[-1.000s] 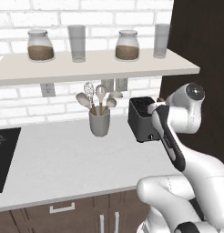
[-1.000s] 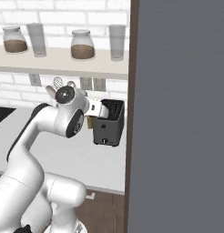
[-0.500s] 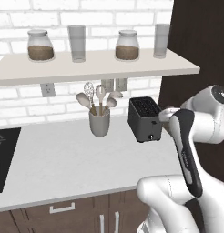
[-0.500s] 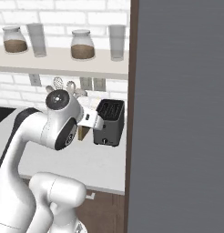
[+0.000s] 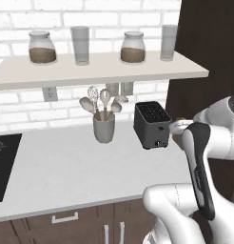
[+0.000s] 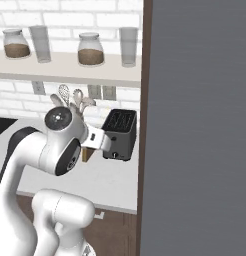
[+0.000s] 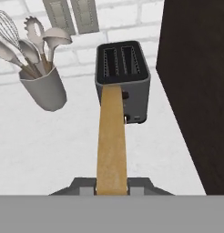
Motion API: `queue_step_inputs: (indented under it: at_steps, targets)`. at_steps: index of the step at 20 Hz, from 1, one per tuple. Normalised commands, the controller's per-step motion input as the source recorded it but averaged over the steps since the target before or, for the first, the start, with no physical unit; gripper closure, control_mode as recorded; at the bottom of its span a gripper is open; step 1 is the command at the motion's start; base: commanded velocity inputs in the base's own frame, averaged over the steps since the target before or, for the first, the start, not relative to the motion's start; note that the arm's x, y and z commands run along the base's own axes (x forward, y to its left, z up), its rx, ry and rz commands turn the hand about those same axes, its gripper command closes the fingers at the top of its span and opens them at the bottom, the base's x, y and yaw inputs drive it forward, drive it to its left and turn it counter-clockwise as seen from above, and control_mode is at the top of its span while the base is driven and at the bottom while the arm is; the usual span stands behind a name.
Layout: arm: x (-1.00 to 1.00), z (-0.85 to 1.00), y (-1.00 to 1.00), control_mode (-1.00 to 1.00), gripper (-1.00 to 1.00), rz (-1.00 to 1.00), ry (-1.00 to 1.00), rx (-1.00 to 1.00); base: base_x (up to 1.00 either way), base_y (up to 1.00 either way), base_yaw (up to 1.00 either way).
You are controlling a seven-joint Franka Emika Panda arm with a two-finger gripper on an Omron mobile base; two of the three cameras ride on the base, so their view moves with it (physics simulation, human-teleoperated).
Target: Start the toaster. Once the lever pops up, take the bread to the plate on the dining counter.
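Gripper [image 7: 112,189] is closed narrowly on the bread [image 7: 111,136], clamping one short end of the thin brown slice; in the hand view the slice runs edge-on straight out from between the fingertips, its long axis pointing at the toaster [image 7: 123,79]; the far end of the slice overlaps the toaster's front top edge in that view, though whether it touches or hangs clear above cannot be told.

Toaster stands toward the right end of the worktop [image 5: 66,171], close to the back wall and just beside the dark cabinet side [image 7: 196,91]; both slots look empty from above; the grey utensil cup [image 5: 104,128] sits to its left, well apart from the slice. In the left base view the wrist lies to the right of the toaster, near the worktop's right edge; in the right base view the hand sits in front of the toaster's face.

Judging by the emptied slots and the held slice, the toasting part seems done and the carry is what remains; neither plate nor dining counter can be located from here. The relation that matters: the bread extends away from the claw toward the toaster and wall, so the coming move probably means drawing back along that same axis, keeping the free end clear of the toaster top and the cabinet side, before turning away.
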Motion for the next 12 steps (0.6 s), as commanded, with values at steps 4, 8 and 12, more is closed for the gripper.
queue_step_inputs:
  at_steps: [4,8,12]
  targets:
    - [-0.18,0.00,0.01,-1.00,1.00,0.00,0.00,0.00,0.00,0.00,0.00]
    - [-0.07,0.00,0.00,1.00,1.00,0.00,0.00,0.00,-0.27,0.00,0.00]
    - [0.00,0.00,0.00,1.00,1.00,0.00,0.00,0.00,-0.55,0.07,0.00]
